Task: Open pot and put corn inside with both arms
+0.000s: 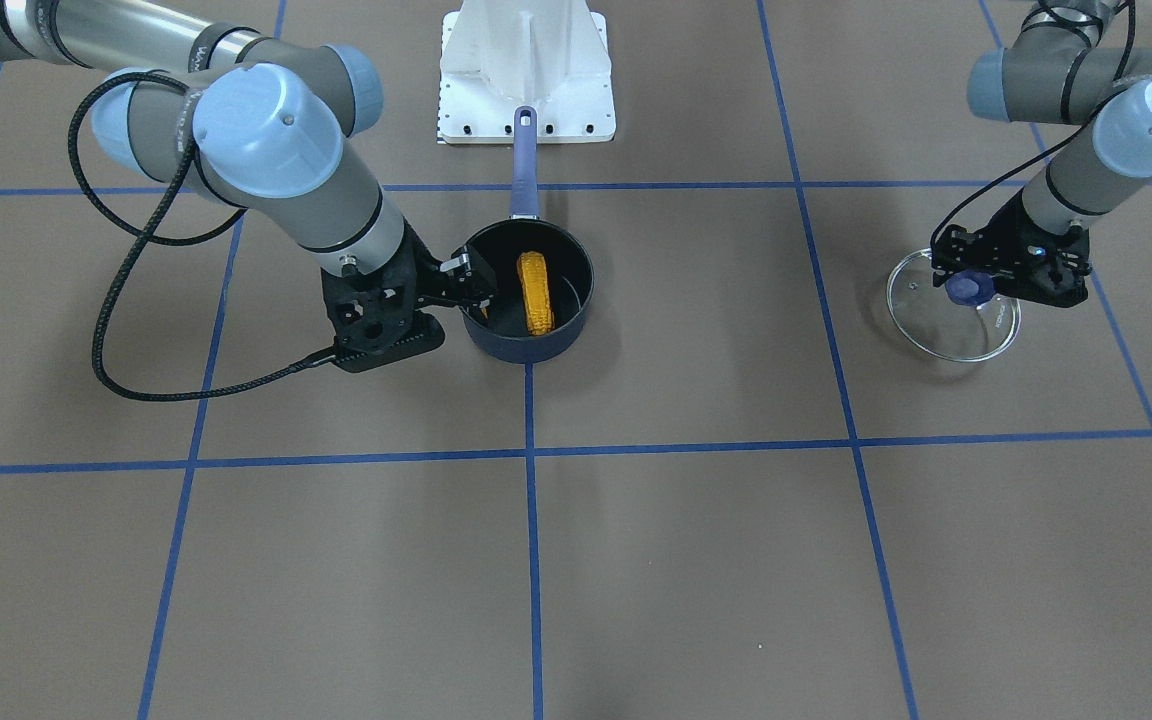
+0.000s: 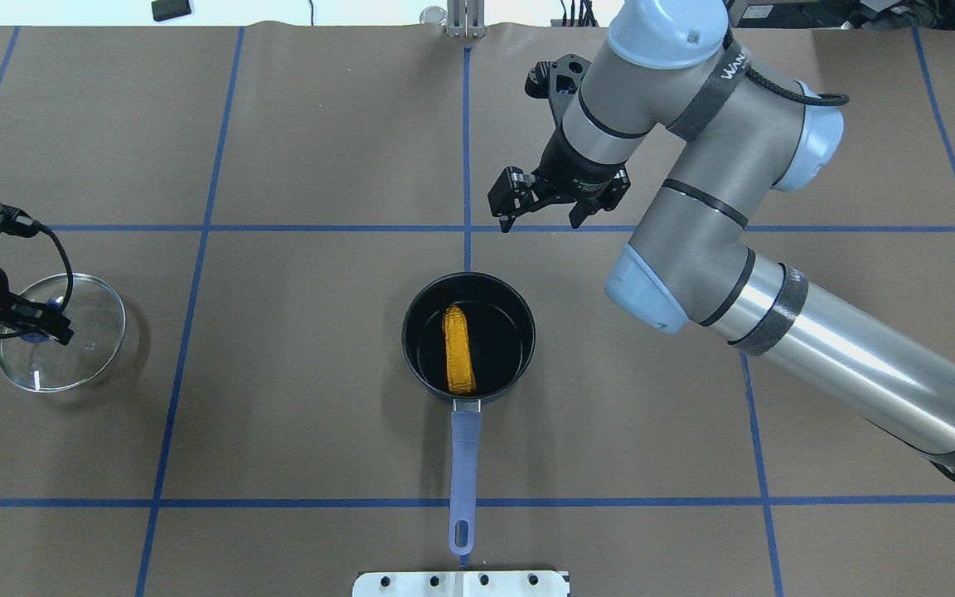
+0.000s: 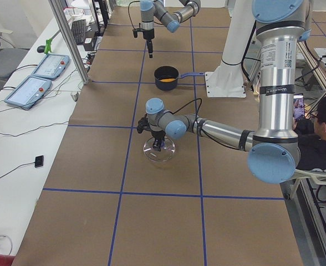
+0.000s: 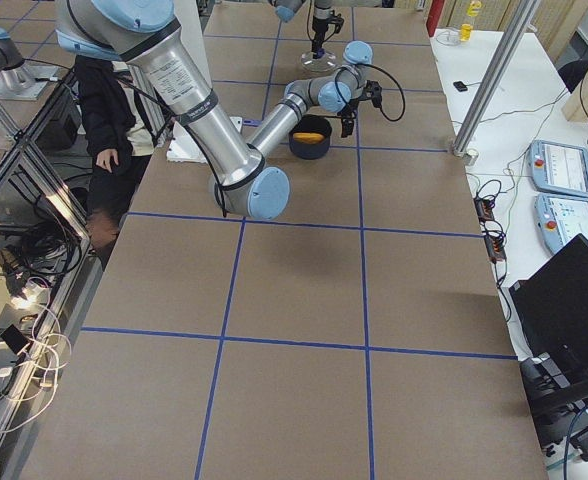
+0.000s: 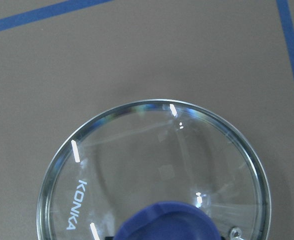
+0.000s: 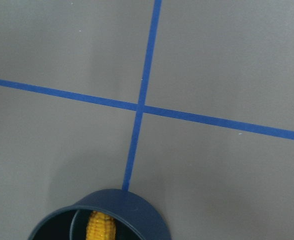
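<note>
pot [image 2: 501,336] uncovered mid-desk [image 2: 278,398], rim free all round. corn [image 2: 459,358] lies flat inside, in line with the handle [image 2: 462,464], one end near the handle-side wall. Handle tip almost reaches the white base mount [image 1: 526,70]. Other sides of the pot: brown desk with blue tape lines.

Right tool [image 2: 542,224] is raised beyond the pot, opposite the handle, fingers spread, holding nothing. Overhead shows it off the rim; the front view overlaps the two. Right wrist cam catches only pot edge and corn tip.

Glass lid [image 2: 92,332] hangs a little above the desk, well apart from the pot on the left-arm side. Left tool [image 2: 45,326] is clamped on its blue knob [image 5: 167,222].
</note>
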`<move>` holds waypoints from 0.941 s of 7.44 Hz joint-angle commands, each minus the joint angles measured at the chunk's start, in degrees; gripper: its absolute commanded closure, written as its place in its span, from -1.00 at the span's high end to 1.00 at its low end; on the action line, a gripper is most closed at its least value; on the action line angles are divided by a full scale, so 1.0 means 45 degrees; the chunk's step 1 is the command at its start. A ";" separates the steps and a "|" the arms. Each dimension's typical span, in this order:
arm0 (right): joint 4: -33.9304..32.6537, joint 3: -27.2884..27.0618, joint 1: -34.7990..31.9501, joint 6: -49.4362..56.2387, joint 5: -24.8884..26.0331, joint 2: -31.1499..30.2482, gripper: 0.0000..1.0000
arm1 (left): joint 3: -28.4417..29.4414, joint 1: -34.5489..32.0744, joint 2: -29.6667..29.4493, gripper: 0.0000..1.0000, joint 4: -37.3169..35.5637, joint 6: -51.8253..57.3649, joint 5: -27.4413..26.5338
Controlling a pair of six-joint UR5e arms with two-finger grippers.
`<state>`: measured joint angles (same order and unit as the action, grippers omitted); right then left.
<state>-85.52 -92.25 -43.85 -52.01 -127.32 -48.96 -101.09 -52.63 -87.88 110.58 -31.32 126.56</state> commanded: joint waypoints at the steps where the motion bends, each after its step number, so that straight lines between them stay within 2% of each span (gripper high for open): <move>1: 0.0000 -0.0085 -0.0080 0.0151 -0.0066 -0.0175 1.00 | 0.0587 0.0016 -0.0509 -1.00 0.0193 -0.0051 0.0020; 3: 0.0000 -0.0065 -0.0080 0.0229 -0.0066 -0.0175 1.00 | 0.0609 0.0016 -0.0511 -1.00 0.0193 -0.0051 0.0020; 4: 0.0000 -0.0065 -0.0080 0.0229 -0.0066 -0.0175 1.00 | 0.0648 0.0016 -0.0511 -0.12 0.0174 0.0007 0.0020; 6: 0.0000 -0.0046 -0.0312 0.0326 -0.0105 -0.0155 1.00 | 0.0629 -0.0004 -0.0511 0.94 0.0174 -0.0032 0.0020; 7: 0.0000 -0.0046 -0.0643 0.0733 -0.0415 -0.0348 1.00 | 0.0590 -0.0004 -0.0531 0.95 0.0116 -0.0032 0.0020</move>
<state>-85.52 -92.48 -45.27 -50.24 -128.06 -49.90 -98.29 -52.63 -90.20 111.30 -31.48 126.65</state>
